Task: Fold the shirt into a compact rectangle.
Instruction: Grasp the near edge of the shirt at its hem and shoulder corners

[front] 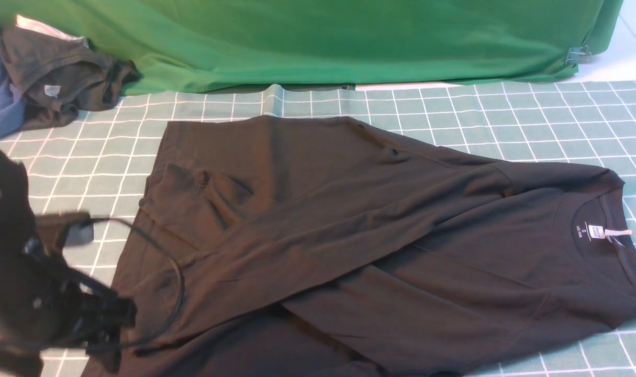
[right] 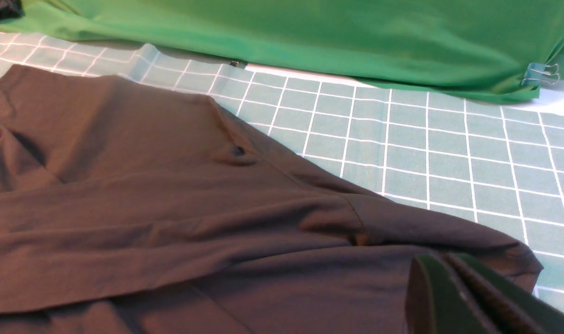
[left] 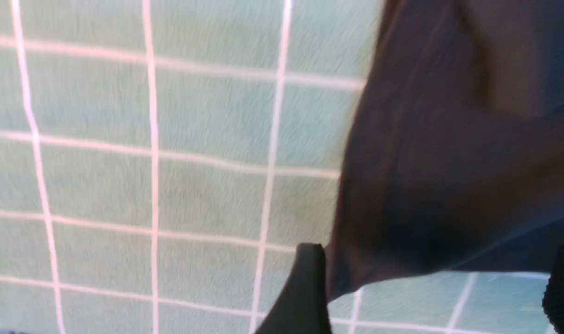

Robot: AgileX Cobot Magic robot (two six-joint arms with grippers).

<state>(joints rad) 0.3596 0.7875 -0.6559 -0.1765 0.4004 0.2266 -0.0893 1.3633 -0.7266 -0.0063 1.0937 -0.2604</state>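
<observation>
The black shirt (front: pixel 349 220) lies spread on the checked surface (front: pixel 506 110), just in front of the green cloth (front: pixel 318 42), with a loose diagonal fold across it. The left pincer (left: pixel 432 260) gapes over the hem, gripping nothing. The right pincer (right: pixel 442 264) is clenched and empty. The left pincer's spread fingers could snag the hem and drag the fold askew.

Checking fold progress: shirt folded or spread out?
Partly folded. The shirt lies on the mat with one side laid diagonally across its body, neck label exposed. Not a compact rectangle yet.
</observation>
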